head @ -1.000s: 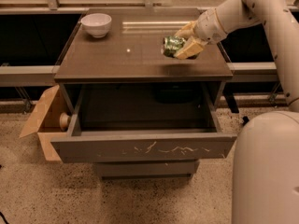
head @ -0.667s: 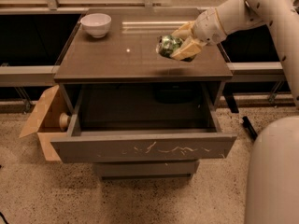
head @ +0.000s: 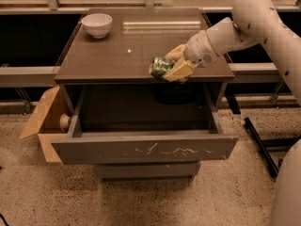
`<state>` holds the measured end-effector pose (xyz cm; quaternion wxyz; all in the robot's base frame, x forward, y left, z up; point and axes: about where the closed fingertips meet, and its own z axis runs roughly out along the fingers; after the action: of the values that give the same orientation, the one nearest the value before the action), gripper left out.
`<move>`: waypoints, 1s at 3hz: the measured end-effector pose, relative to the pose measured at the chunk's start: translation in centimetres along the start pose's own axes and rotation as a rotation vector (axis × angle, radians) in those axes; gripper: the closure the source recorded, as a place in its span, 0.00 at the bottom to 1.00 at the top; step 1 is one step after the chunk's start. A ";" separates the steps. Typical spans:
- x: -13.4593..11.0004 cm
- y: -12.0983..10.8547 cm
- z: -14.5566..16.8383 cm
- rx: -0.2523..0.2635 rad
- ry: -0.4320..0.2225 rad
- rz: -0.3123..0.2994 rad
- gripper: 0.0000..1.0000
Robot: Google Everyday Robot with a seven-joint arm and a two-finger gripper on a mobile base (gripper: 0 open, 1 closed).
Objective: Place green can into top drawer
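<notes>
**Can in hand at the table's front edge, drawer open and waiting**

- Gripper (head: 171, 69) sits at about 4 o'clock on the brown tabletop (head: 108, 55), right over its front lip. Its tan fingers (head: 178, 71) are closed around the green can (head: 161, 67), which lies tilted in the grip, its free end poking out toward 9 o'clock.
- Whether the can clears the tabletop or brushes it, cannot tell.
- Top drawer (head: 94, 149) is pulled well out toward 6 o'clock. Dark inside, nothing seen in it. Scratched front panel faces the camera.
- Can is above and behind the drawer cavity, toward its 1 o'clock corner, not yet over the opening.
- White bowl (head: 97, 24) stands at the table's 11 o'clock corner, well apart from the work.
- Cardboard box (head: 40, 121) on the floor at 9 o'clock of the drawer.

Progress, as judged: pickup done, drawer open. Left to do: carry the can forward past the lip, lower it into the drawer, let go, withdraw. Roughly halfway.
</notes>
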<state>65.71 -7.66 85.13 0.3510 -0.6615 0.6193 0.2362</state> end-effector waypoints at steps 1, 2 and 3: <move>0.0 0.0 0.0 0.000 0.000 0.000 1.00; 0.7 0.7 1.3 -0.016 0.028 0.011 1.00; 0.7 0.8 1.3 -0.016 0.028 0.011 1.00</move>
<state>65.13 -7.12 83.63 0.3357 -0.6641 0.6257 0.2339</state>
